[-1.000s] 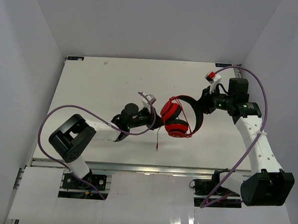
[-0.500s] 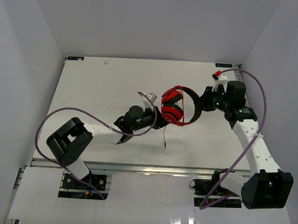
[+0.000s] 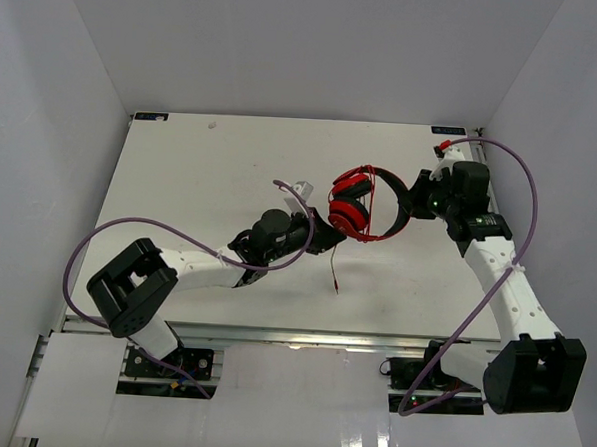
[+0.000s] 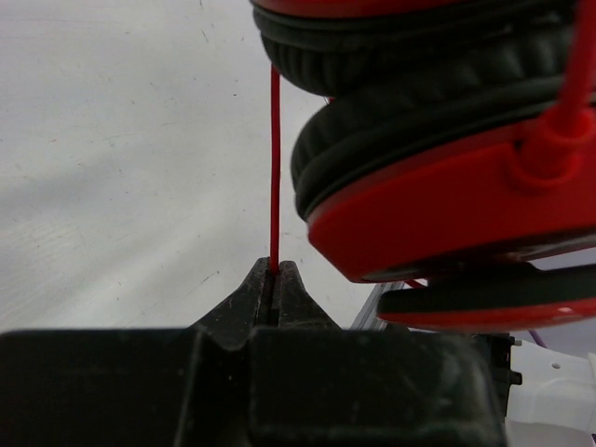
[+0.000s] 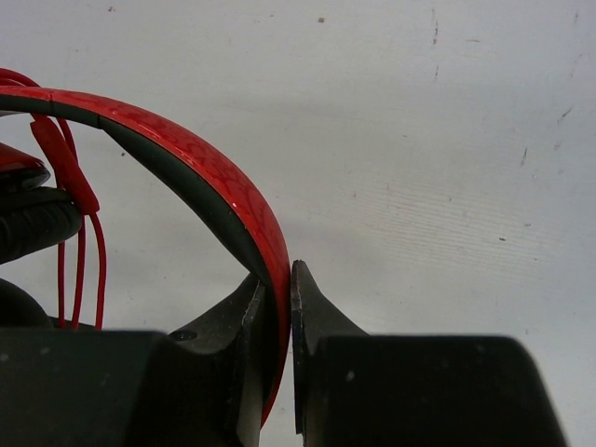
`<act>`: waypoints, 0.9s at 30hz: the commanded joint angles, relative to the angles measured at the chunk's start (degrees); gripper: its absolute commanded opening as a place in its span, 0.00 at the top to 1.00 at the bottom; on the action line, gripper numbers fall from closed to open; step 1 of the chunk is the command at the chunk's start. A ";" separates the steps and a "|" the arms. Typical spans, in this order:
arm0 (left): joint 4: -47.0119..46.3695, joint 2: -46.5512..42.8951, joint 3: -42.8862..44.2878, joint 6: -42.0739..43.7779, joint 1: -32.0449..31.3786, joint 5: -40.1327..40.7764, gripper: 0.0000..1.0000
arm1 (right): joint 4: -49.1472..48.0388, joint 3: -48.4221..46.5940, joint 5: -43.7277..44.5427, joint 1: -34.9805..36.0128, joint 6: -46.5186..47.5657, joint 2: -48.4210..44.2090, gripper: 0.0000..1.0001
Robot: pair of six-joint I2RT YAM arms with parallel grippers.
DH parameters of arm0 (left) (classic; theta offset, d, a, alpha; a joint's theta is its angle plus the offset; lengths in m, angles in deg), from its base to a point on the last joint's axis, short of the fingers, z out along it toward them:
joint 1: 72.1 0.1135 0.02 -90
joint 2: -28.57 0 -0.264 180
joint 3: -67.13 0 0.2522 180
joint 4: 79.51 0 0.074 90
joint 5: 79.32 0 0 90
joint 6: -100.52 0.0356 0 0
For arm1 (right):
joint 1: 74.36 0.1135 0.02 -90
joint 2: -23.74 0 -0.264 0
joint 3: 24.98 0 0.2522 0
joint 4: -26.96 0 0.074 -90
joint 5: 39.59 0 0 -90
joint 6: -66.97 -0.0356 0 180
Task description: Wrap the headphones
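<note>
We see the headphones between our two grippers, over the far right-centre of the table. Our right gripper is clamped on the band: in the right wrist view the glossy red strip with its black lining runs down between the two fingers, touching both. Our left gripper sits just beside the ear cups, on their near-left side. It is pinched tight on the cord, which rises straight out from between its fingertips and passes behind the upper cup.

The cups are red shells with thick black pads, pressed close together. A few turns of thin red cord cross the band and cups.

From above, the band's arc bulges to the right, toward our right gripper, and the cups face left. The long axis runs roughly left to right. The loose end of the cord trails toward the near edge, ending in the plug.
</note>
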 commanded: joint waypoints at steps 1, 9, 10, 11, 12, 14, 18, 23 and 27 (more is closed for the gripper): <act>5.04 -1.82 1.39 -0.49 -1.31 -0.70 1.00 | -7.85 -2.62 4.17 -0.19 -4.40 0.83 0.92; 6.22 2.66 3.86 -2.11 -3.06 -1.39 1.00 | -11.38 -0.82 7.51 -0.19 -2.70 3.62 0.92; 6.09 3.41 4.15 -2.30 -3.28 -1.32 1.00 | -11.88 -0.33 7.71 -0.19 -2.66 4.08 0.92; 5.77 4.04 4.41 -2.46 -3.58 -1.18 1.00 | -12.42 0.43 7.95 -0.19 -2.57 4.36 0.92; 5.42 4.67 4.66 -2.62 -3.85 -1.03 1.00 | -12.97 1.19 8.21 -0.19 -2.49 4.63 0.92; 4.95 6.03 4.97 -2.93 -4.01 -0.80 0.99 | -13.90 1.94 8.82 -0.17 -2.21 5.24 0.92; 4.44 7.68 5.21 -2.86 -4.03 -0.56 0.97 | -14.95 2.30 10.16 -0.19 -1.52 6.75 0.92; 3.19 8.23 4.24 -2.55 -4.03 -0.47 0.94 | -16.39 3.07 11.62 -0.19 -1.20 7.96 0.92; 1.81 8.45 2.52 -2.60 -4.03 -0.80 0.91 | -17.14 3.84 12.73 -0.19 -1.08 9.12 0.92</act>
